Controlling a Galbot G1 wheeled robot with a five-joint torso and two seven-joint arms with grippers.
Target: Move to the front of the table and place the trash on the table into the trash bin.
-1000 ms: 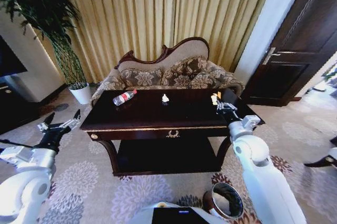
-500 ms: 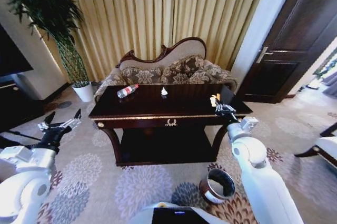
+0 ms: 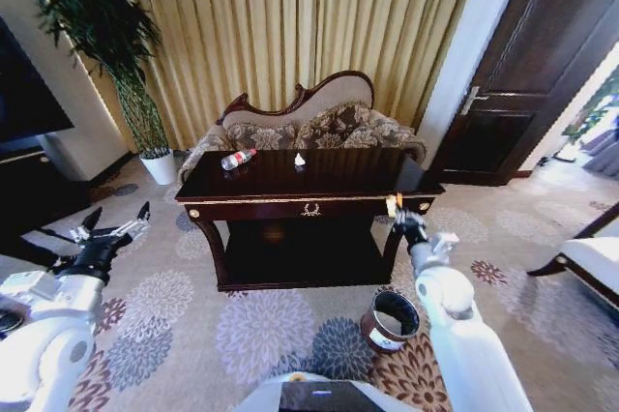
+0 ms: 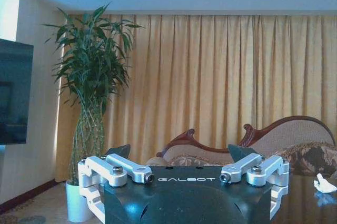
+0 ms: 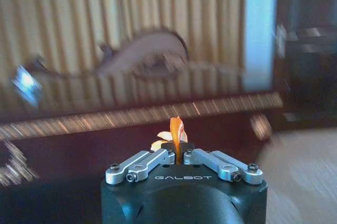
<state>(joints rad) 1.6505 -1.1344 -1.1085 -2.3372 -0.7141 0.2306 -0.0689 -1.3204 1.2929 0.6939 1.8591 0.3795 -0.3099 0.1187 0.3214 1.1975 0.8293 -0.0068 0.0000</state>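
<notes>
The dark glossy table [image 3: 319,185] with gold trim stands in front of the sofa. On its top lie a clear bottle with a red label [image 3: 238,158] at the back left and a white crumpled paper bit [image 3: 300,159] [image 4: 322,183] near the back middle. My right gripper [image 3: 395,210] [image 5: 177,149] hangs off the table's front right corner, shut on a small orange-yellow scrap [image 5: 176,130]. The reddish-brown trash bin [image 3: 391,319] stands on the carpet below and in front of that gripper. My left gripper [image 3: 116,228] [image 4: 179,158] is open, held over the carpet left of the table.
A carved-back floral sofa [image 3: 302,127] sits behind the table, with curtains behind it. A potted plant in a white pot [image 3: 159,166] stands at the back left, a dark door [image 3: 527,83] at the right, a chair [image 3: 590,262] at the far right.
The whole view has pulled back from the table. My right gripper has come off the table's right end with the orange-yellow scrap and now hangs lower, nearer the bin. The left arm is unchanged.
</notes>
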